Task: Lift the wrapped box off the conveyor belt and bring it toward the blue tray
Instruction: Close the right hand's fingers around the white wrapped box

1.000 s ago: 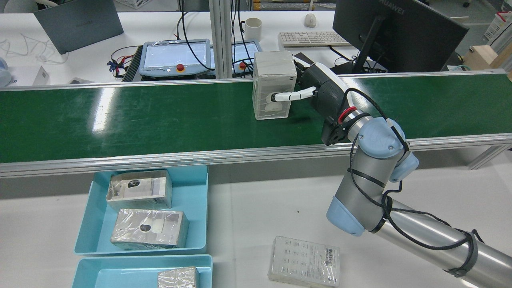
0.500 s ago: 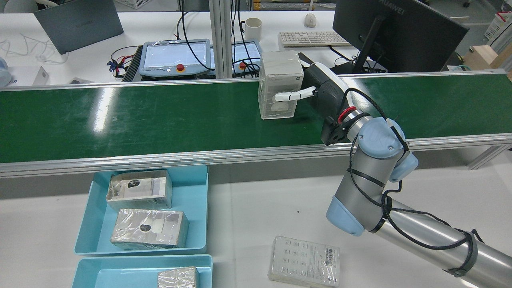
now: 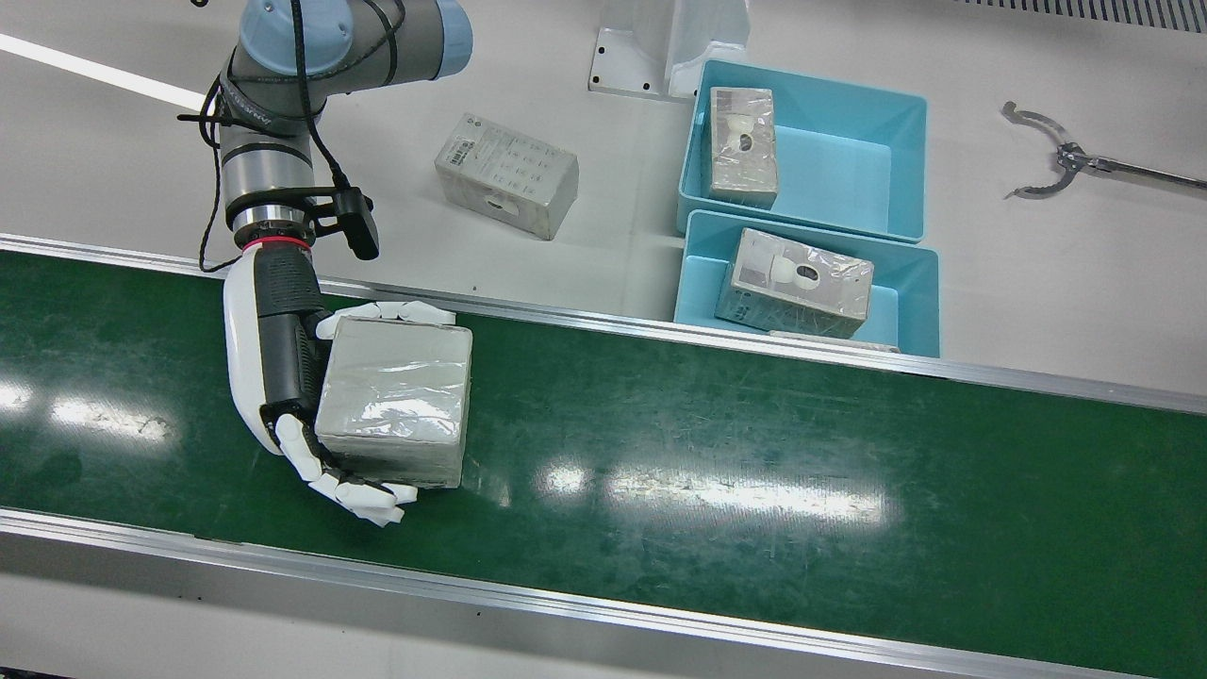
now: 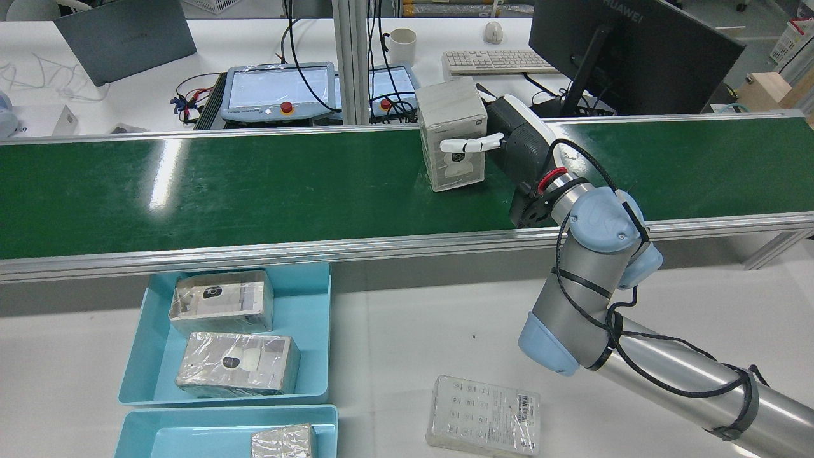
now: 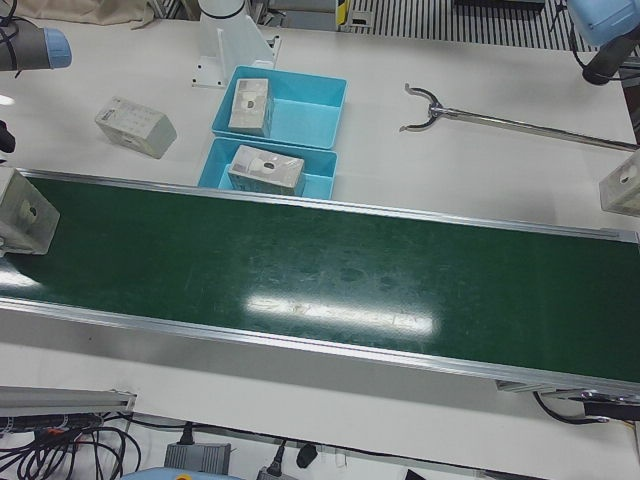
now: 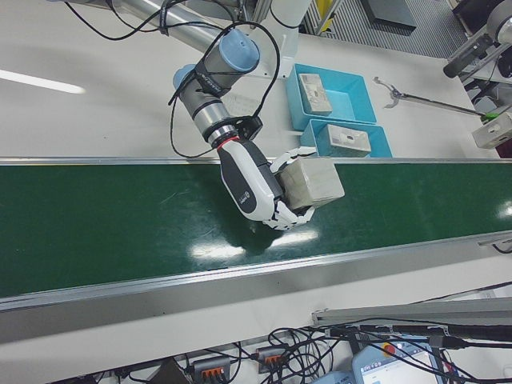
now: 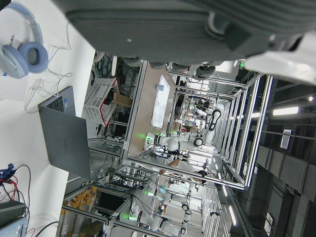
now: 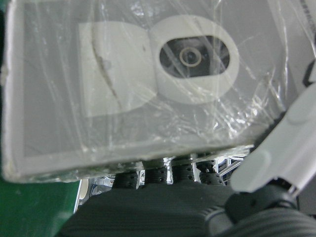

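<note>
The wrapped box is a grey carton in clear film. My right hand is shut on it, fingers along its near and far sides, over the green conveyor belt. In the rear view the box sits tilted in the hand, its lower edge close to the belt. The right hand view shows the box face against the palm. Two blue trays stand on the white table beside the belt. My left hand shows only as a dark palm edge; its fingers are hidden.
Each blue tray holds wrapped boxes. A loose wrapped box lies on the table near the right arm. A metal grabber tool lies beyond the trays. A monitor and control panels stand behind the belt.
The right hand has drawn the box to the right in the rear view and tilted it, its lower edge still close to the belt.
</note>
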